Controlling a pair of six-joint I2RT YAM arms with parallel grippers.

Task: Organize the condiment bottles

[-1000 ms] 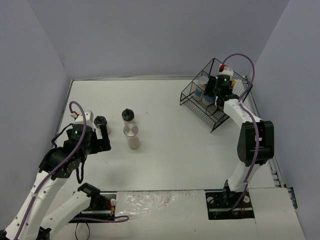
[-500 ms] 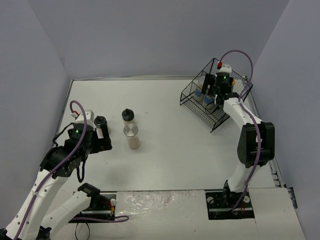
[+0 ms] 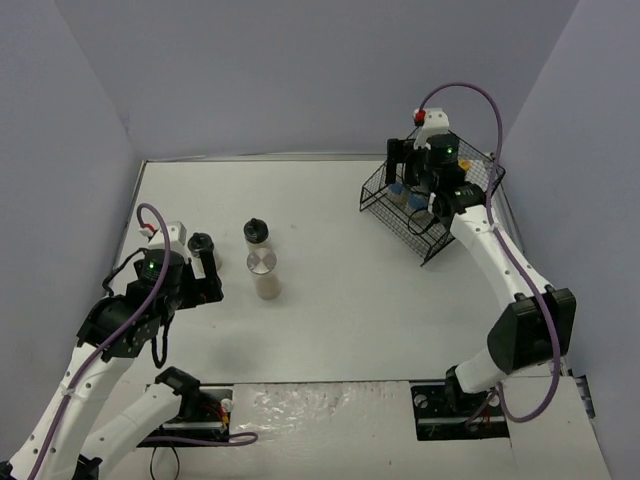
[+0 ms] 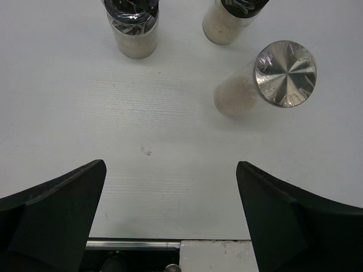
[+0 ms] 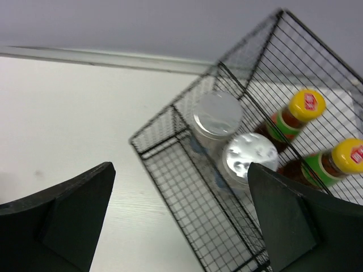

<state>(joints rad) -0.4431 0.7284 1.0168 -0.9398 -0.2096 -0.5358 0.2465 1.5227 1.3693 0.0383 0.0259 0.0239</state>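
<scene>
On the table's left stand two black-capped shakers (image 3: 201, 243) (image 3: 257, 230) and a silver-lidded jar (image 3: 262, 264). My left gripper (image 3: 203, 277) is open just short of them, holding nothing; in the left wrist view the shakers (image 4: 129, 25) (image 4: 229, 17) and the jar (image 4: 283, 67) lie ahead of the left gripper (image 4: 170, 170). My right gripper (image 3: 408, 168) hovers open and empty over the black wire basket (image 3: 428, 238). The right wrist view shows two silver-lidded jars (image 5: 217, 113) (image 5: 249, 156) and two yellow-capped sauce bottles (image 5: 305, 106) (image 5: 349, 153) inside it, below the right gripper (image 5: 180, 170).
The basket (image 5: 193, 221) sits tilted at the back right, close to the right wall and the table's rear edge (image 5: 91, 56). A wide stretch of white table (image 3: 330, 260) separates the left group from the basket.
My right gripper has opened wide and lifted up and away from the basket. The left arm has barely moved and stays open.
</scene>
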